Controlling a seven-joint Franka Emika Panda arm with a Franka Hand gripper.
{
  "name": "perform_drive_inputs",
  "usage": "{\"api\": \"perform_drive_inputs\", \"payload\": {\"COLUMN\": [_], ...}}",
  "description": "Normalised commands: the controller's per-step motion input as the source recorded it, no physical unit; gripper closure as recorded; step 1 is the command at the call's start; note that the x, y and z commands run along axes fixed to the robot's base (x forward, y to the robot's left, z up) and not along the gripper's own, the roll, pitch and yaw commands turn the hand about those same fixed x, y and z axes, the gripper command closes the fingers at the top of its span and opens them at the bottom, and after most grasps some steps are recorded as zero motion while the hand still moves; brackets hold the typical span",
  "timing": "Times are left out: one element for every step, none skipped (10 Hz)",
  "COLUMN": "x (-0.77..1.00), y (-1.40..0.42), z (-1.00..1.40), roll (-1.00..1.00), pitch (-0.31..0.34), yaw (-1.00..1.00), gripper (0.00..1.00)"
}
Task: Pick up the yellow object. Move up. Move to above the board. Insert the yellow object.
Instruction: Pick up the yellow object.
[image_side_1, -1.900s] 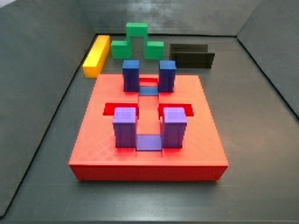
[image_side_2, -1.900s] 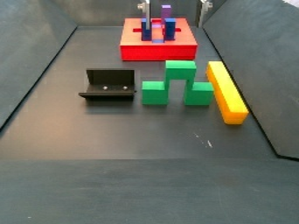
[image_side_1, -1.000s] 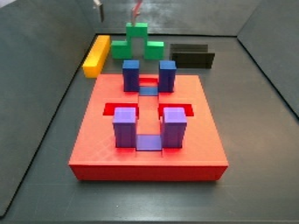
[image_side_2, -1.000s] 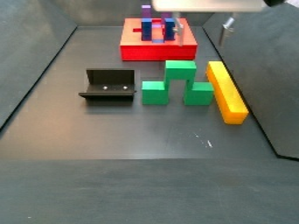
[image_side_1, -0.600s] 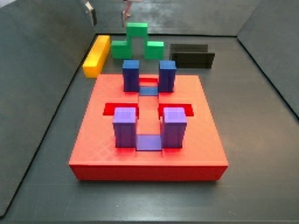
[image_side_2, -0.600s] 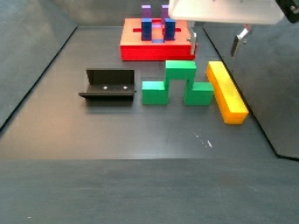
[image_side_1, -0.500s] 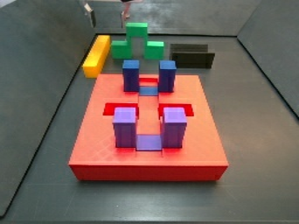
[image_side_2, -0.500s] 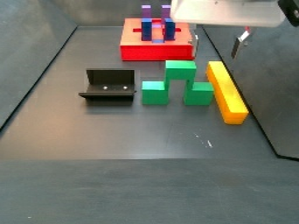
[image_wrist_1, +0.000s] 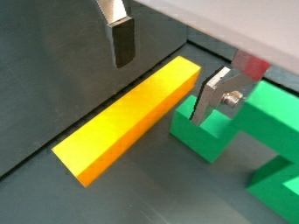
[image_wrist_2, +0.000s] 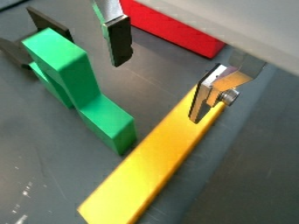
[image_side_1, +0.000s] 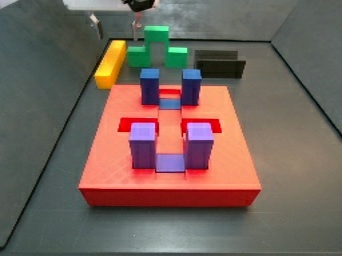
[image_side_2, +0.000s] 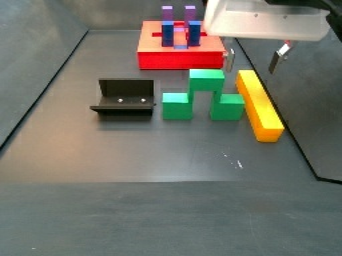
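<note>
Hand (image_wrist_1: 170, 68) gapes over yellow object (image_wrist_1: 126, 122) beside green block (image_wrist_1: 251, 140).

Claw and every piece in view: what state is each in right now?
Claw: open, empty, above the yellow object, fingers on either side of it.
Yellow object: flat on the floor, not gripped.
Board: on the floor, blue and purple blocks upright in it.
Green block: resting on the floor beside the yellow object.
Fixture: standing on the floor, nothing in it.
</note>
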Motion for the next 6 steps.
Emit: {"api": "perform_drive_inputs", "payload": {"x": [-0.02, -0.02, -0.12, -0.05, -0.03, -0.05], "y": [0.00, 0.00, 0.23, 0.26, 0.21, 0.07], "z": [-0.26, -0.27, -0.27, -0.24, -0.23, -0.28], "roll": [0.27, 0.26, 0.19, 0.15, 0.14, 0.14], "pitch": [-0.020, 0.000, -0.039, -0.047, -0.050, -0.031], "yaw": [-0.05, -0.07, 0.00, 0.00, 0.00, 0.00], "gripper": [0.00, 0.00, 0.00, 0.00, 0.00, 0.00]}}
